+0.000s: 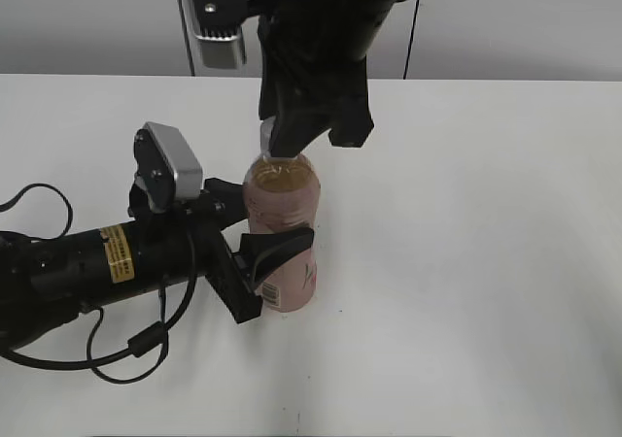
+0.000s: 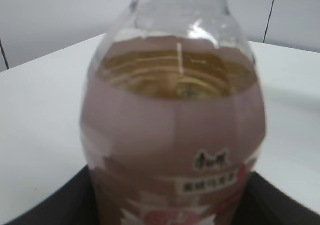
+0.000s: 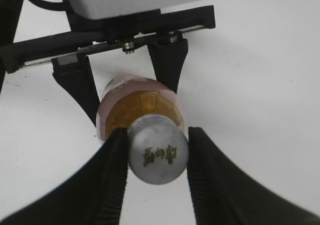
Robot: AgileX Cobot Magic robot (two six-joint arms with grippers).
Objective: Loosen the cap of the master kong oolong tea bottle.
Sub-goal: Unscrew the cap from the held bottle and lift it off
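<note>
A: Where is the master kong oolong tea bottle (image 1: 282, 233)?

B: Upright on the white table (image 1: 486, 262), left of the middle in the exterior view. It is clear plastic with amber tea up to the shoulder and a pink label wrapping the body; the left wrist view shows a small logo and a strip of text on that label.

A: And the cap (image 3: 157, 155)?

B: On top of the neck. From the right wrist camera it is a round pale disc with small printed characters on its top face.

A: What holds what?

B: The left gripper (image 1: 260, 262) comes in from the side and is clamped around the labelled body, one black finger on each flank. The right gripper (image 3: 156, 157) comes from above, its two black fingers (image 3: 112, 170) pressed on opposite sides of the cap, clenched on it.

A: Is the bottle tilted?

B: It looks upright, base on the table.
</note>
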